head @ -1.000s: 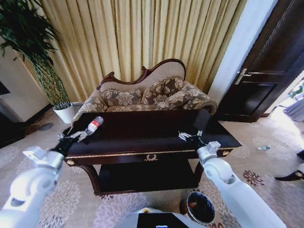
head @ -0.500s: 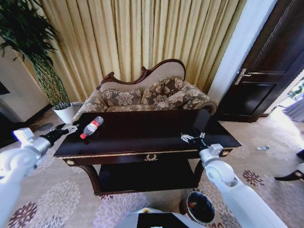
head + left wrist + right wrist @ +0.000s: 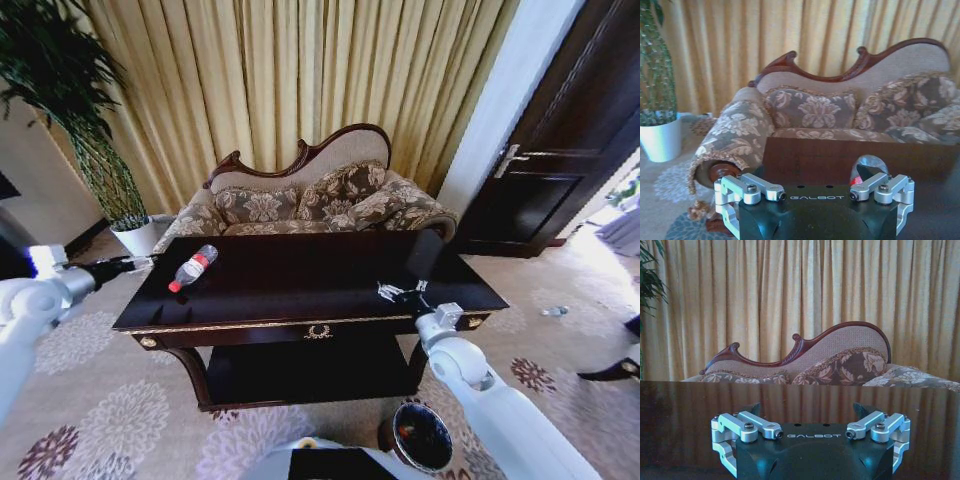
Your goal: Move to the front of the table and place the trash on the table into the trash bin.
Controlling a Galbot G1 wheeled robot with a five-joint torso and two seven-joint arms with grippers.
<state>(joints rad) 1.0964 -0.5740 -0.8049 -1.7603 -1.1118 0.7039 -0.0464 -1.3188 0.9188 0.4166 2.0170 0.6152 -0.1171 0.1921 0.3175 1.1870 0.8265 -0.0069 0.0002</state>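
Hovering off the table's nine-o'clock end, left gripper spread and empty beside the bottle; right gripper likewise spread, touching nothing.

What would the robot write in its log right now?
left gripper: open, off table's left end | bottle: lying on table | right gripper: over table

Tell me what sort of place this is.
Probably a hotel suite's or formal home's sitting room: a carved floral sofa stands before long gold curtains, with a glossy dark table on patterned carpet and a potted plant in the corner.
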